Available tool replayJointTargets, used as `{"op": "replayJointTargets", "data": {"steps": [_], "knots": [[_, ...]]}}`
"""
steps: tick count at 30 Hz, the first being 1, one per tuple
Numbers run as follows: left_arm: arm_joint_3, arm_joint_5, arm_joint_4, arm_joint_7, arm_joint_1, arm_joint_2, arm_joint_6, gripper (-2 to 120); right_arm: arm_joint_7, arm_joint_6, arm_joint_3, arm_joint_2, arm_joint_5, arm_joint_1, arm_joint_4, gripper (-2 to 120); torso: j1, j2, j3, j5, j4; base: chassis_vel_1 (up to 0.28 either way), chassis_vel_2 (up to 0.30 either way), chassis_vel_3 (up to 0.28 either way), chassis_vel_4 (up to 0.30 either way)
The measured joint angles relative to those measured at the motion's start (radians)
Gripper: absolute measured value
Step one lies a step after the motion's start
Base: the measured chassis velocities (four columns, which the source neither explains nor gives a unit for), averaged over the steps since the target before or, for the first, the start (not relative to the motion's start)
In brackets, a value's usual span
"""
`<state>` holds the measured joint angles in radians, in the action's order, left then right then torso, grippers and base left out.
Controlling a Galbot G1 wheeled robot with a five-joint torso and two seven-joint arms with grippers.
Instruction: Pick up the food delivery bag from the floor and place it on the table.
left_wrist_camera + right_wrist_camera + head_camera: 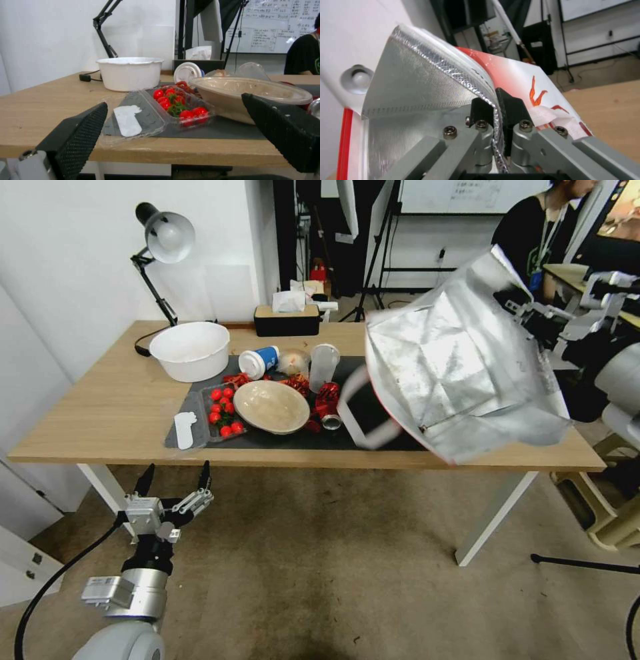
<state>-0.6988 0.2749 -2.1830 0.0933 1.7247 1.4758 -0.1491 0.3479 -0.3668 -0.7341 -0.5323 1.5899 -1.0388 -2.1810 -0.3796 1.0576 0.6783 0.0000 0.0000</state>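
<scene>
The food delivery bag (460,373) hangs in the air over the right end of the table (100,413), its silver foil lining facing me and a white strap handle drooping over the dark mat. My right gripper (517,307) holds it at the upper right. In the right wrist view the fingers (506,105) are shut on the bag's foil-lined rim (430,85). My left gripper (175,481) is open and empty, low in front of the table's left front edge above the floor (333,580). The left wrist view shows its fingers (78,135) spread wide.
On the mat (380,413) lie a tan bowl (271,407), a tray of cherry tomatoes (223,413), cups and red wrappers. A white tub (191,350), desk lamp (163,240) and tissue box (288,317) stand farther back. A person sits at the far right.
</scene>
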Motion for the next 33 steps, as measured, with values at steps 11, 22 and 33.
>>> {"op": "replayJointTargets", "data": {"steps": [11,22,33], "knots": [[0.004,-0.007,0.018,0.003,-0.002,0.002,-0.014,100,0.011,0.028,0.046,-0.058,-0.060,0.010,0.074,0,0.000,0.000,0.000,0.0000,0.0000,0.000,0.000,0.000,0.000],[0.008,-0.014,0.028,0.005,-0.005,0.008,-0.019,100,-0.001,0.035,0.052,-0.077,-0.077,0.014,0.110,0,0.000,0.000,0.000,0.0000,0.0000,0.000,0.000,0.000,0.000],[0.011,-0.018,0.034,0.008,-0.010,0.010,-0.020,100,-0.010,0.042,0.058,-0.084,-0.100,0.023,0.139,0,0.000,0.000,0.000,0.0000,0.0000,0.000,0.000,0.000,0.000]]}}
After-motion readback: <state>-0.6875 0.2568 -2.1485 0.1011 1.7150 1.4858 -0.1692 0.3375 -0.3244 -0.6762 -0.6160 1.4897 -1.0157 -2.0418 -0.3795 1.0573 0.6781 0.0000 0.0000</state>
